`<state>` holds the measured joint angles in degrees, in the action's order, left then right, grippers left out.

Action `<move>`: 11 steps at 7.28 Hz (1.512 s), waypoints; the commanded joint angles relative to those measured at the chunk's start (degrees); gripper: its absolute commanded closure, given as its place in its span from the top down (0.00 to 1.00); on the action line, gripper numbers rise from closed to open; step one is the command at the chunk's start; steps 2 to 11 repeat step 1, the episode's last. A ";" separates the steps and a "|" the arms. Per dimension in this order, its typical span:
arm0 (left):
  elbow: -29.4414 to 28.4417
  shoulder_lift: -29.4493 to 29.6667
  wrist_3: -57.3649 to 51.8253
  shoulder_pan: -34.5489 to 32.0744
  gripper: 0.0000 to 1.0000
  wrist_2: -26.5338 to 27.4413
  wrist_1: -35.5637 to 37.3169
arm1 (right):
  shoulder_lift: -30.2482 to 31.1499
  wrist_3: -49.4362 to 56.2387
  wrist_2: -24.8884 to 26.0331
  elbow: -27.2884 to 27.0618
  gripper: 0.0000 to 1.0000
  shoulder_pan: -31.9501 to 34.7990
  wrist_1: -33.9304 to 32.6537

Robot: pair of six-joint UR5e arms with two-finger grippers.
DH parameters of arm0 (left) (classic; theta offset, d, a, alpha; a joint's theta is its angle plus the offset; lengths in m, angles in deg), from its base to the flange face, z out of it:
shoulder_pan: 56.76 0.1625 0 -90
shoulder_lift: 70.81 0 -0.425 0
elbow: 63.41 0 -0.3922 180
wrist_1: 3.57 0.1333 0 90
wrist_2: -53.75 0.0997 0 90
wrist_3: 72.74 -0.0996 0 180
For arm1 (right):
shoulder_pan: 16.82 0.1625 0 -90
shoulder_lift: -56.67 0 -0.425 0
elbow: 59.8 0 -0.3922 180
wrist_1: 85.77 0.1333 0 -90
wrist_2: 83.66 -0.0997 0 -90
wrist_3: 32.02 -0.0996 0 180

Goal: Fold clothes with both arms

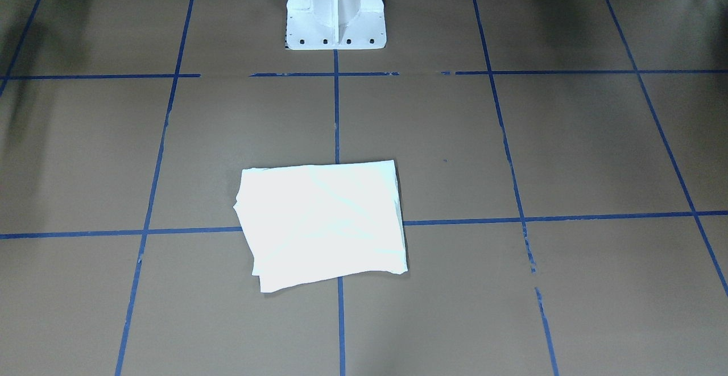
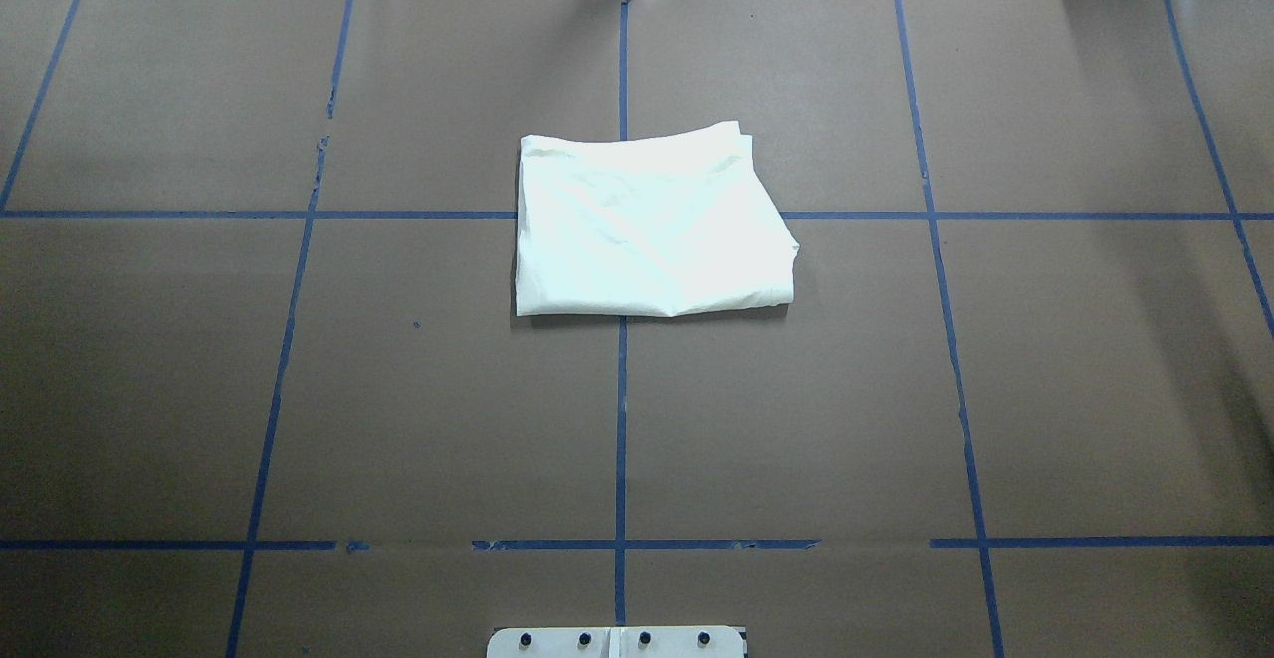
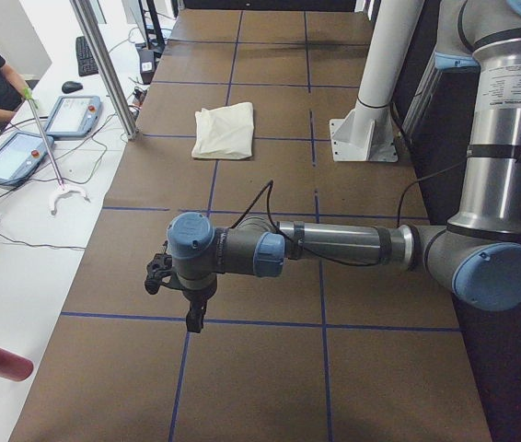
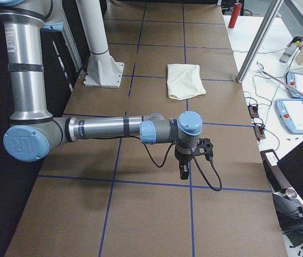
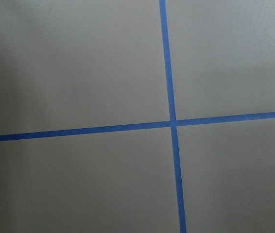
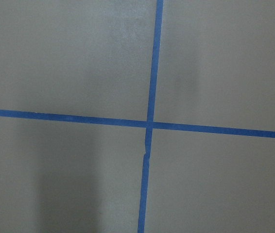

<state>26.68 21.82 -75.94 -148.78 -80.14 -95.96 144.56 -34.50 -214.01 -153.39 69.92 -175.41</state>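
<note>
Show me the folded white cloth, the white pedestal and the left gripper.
folded white cloth (image 2: 652, 230), overhead view, middle of top layer.
white pedestal (image 1: 335, 9), front-facing view, centre rib.
left gripper (image 3: 193, 319), left side view, fingertips.

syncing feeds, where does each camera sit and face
Front-facing: across the table, facing the white pedestal; folded white cloth before it.
Overhead: behind the robot, looking forward; pedestal foot only.
Exterior left: table's end; left arm near.
Exterior right: opposite end; right arm near.
Left wrist: down onto a blue tape cross; nothing of the robot.
Right wrist: likewise.
Shared: all four exterior views show the cloth.
</note>
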 commanded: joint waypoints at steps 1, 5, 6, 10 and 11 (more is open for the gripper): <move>0.08 0.01 -0.13 -0.08 1.00 0.11 -0.16 | 0.00 -0.07 0.00 -0.01 1.00 0.09 0.00; 0.08 0.01 -0.13 -0.08 1.00 0.11 -0.16 | 0.00 -0.07 0.00 -0.01 1.00 0.09 0.00; 0.08 0.01 -0.13 -0.08 1.00 0.11 -0.16 | 0.00 -0.07 0.00 -0.01 1.00 0.09 0.00; 0.08 0.01 -0.13 -0.08 1.00 0.11 -0.16 | 0.00 -0.07 0.00 -0.01 1.00 0.09 0.00; 0.08 0.01 -0.13 -0.08 1.00 0.11 -0.16 | 0.00 -0.07 0.00 -0.01 1.00 0.09 0.00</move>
